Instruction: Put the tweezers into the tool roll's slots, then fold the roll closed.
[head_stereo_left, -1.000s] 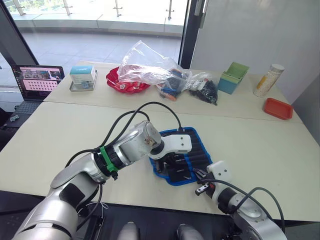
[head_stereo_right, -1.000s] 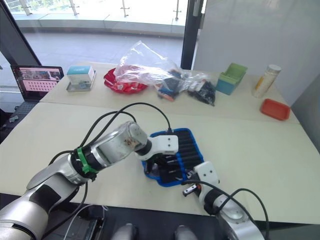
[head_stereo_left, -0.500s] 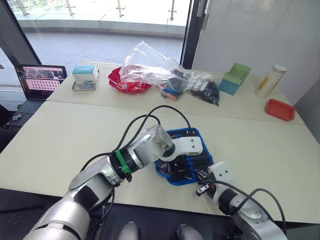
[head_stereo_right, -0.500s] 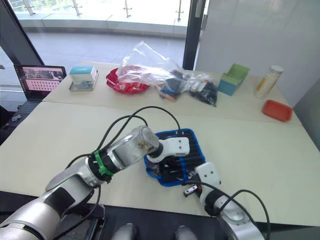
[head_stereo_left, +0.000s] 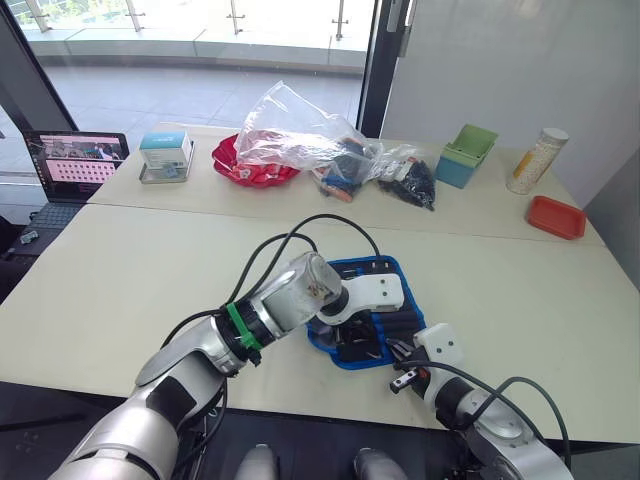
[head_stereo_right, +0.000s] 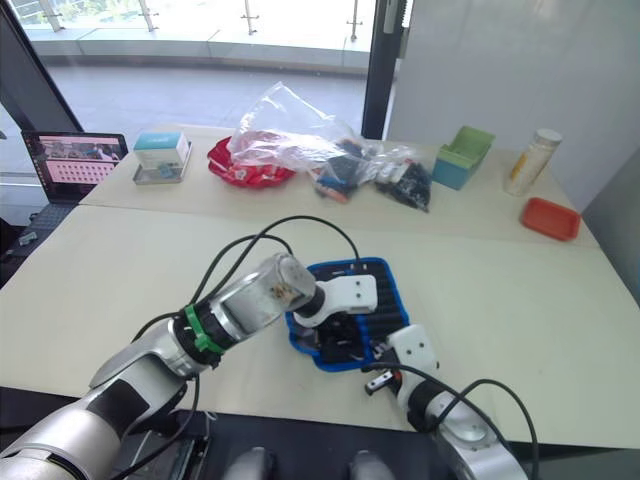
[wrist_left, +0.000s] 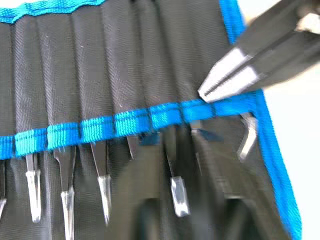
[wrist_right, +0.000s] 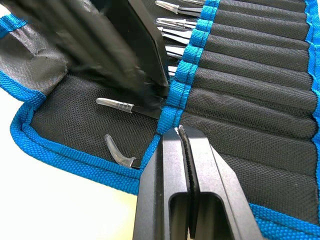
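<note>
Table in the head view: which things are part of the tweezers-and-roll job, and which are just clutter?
Job:
- black fabric tool roll with blue edging
- slim black metal tweezers in its narrow black slots
- left gripper
- right gripper, shut

Clutter:
- clear plastic bag
- open laptop
- green box
- orange tray

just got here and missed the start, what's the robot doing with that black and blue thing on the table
It is loading tweezers into a tool roll that lies open on the near table. Several tweezers already sit in the slots, tips poking out past the blue band. The left gripper hangs low over that row of tips. The right gripper, fingers shut with nothing between them, presses its tip at the blue band near the roll's end. The roll is not yet folded.
</note>
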